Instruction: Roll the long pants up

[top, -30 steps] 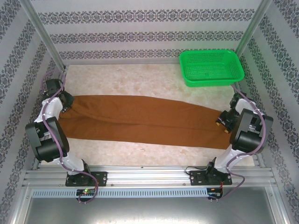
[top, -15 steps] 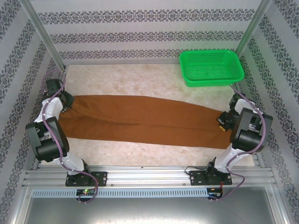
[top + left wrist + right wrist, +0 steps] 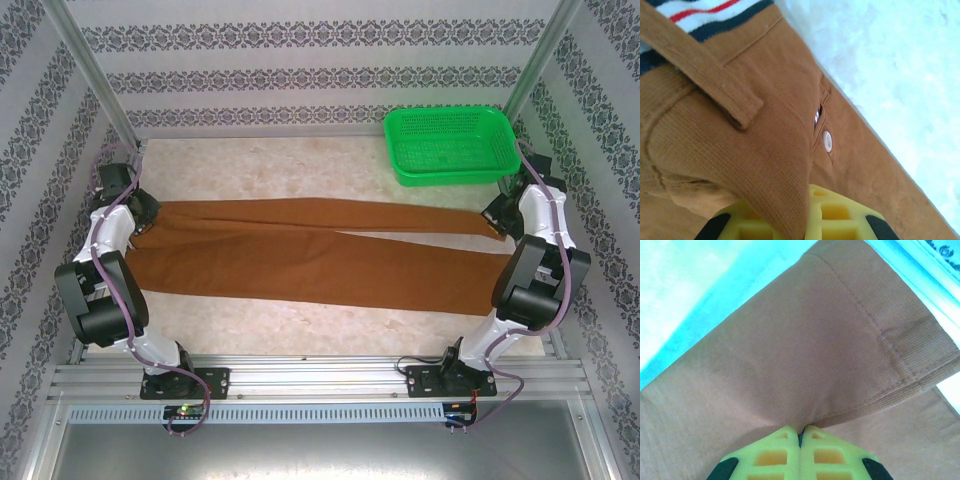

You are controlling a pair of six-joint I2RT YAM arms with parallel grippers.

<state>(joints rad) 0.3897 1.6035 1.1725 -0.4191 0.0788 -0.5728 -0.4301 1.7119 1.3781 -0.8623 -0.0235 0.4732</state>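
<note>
Jaws of right gripper (image 3: 801,434) pressed together, pinching leg hem of long pants (image 3: 320,255). Left gripper (image 3: 796,222) clamped on waistband fold beside white button (image 3: 827,140). Pants stretched left to right across frame centre; green basket (image 3: 452,143) upper right.

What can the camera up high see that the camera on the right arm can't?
Top camera, not the wrist one: the green basket at the far right of the table, the left gripper at the waistband end, and the long pants stretched full length between the arms.
Right wrist camera, not the top one: the hem stitching up close, and the yellow fingers pressed together on a fold of cloth.
Both: the long pants, the pale table, and the right gripper at the leg end.
</note>
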